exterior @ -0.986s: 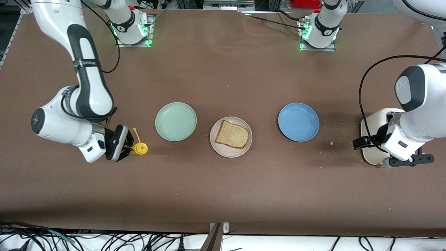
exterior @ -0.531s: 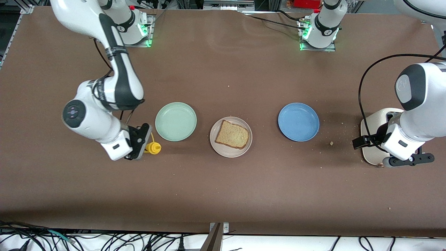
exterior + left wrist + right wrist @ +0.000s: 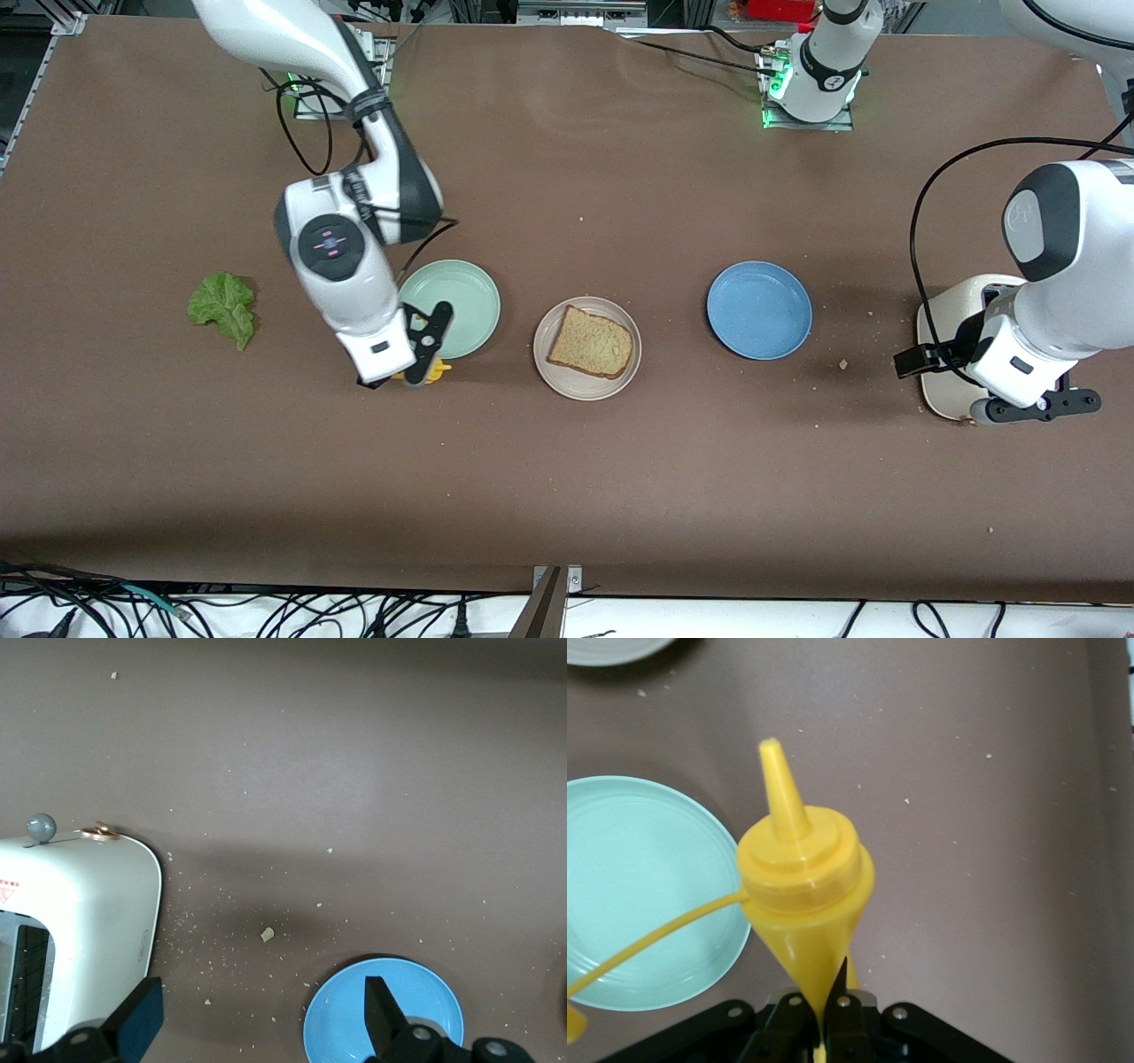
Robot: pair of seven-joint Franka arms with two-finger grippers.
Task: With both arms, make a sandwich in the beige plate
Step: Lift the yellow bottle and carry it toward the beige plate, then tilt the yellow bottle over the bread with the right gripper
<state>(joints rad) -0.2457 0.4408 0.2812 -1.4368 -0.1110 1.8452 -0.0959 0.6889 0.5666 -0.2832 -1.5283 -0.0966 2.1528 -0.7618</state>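
Note:
The beige plate (image 3: 567, 386) lies mid-table with one tan bread slice (image 3: 591, 342) on it. A green lettuce leaf (image 3: 221, 308) lies on the table toward the right arm's end. My right gripper (image 3: 423, 350) (image 3: 828, 1010) is shut on the base of a yellow squeeze bottle (image 3: 425, 372) (image 3: 802, 895), in the air by the mint green plate's (image 3: 461, 297) (image 3: 638, 895) rim. The bottle's cap dangles on its strap. My left gripper (image 3: 939, 359) (image 3: 257, 1028) waits open over the toaster's (image 3: 948, 319) (image 3: 80, 921) edge, with nothing between its fingers.
A blue plate (image 3: 759, 309) (image 3: 337, 1028) lies between the beige plate and the toaster. Crumbs are scattered on the brown table around the toaster. A corner of the beige plate (image 3: 602, 647) shows in the right wrist view.
My right arm has carried the yellow bottle from the right arm's end toward the middle, up to the mint green plate, uncovering the lettuce leaf. The left arm has not moved.

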